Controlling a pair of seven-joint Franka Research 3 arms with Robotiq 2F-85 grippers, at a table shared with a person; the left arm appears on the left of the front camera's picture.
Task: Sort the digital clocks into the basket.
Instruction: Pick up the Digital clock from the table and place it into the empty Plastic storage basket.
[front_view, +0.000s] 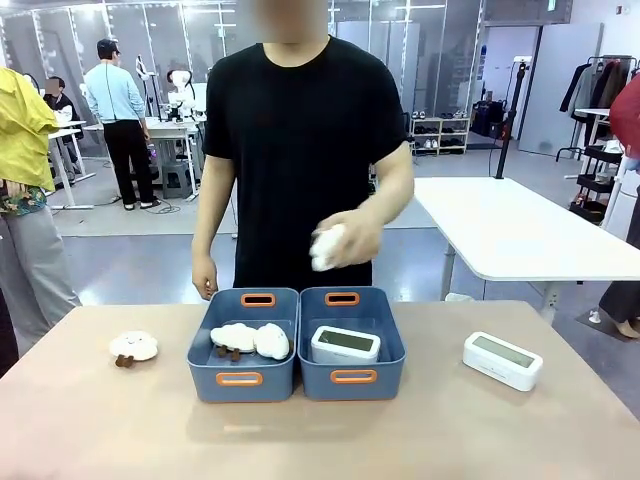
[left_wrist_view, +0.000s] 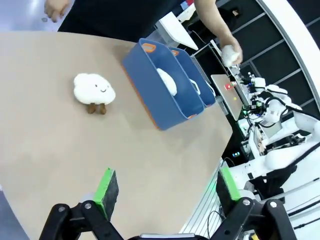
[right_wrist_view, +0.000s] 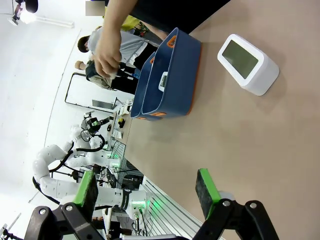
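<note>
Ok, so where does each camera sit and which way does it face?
Front: robot's side, looking across the table at the standing person.
Left wrist: behind the open left gripper, facing the cloud toy.
Right wrist: behind the open right gripper, facing the loose clock.
Shared: all three show the blue baskets.

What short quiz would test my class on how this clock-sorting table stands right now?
1. Multiple choice: where is the loose digital clock?
A inside a basket
B on the table, to the robot's right of the two baskets
C between a gripper's fingers
2. True or false: both grippers are shut.
3. Fill in: the right-hand basket holds ___ digital clock(s).

Key
1. B
2. False: the left gripper and the right gripper are open and empty above the table.
3. One, the binned clock.
</note>
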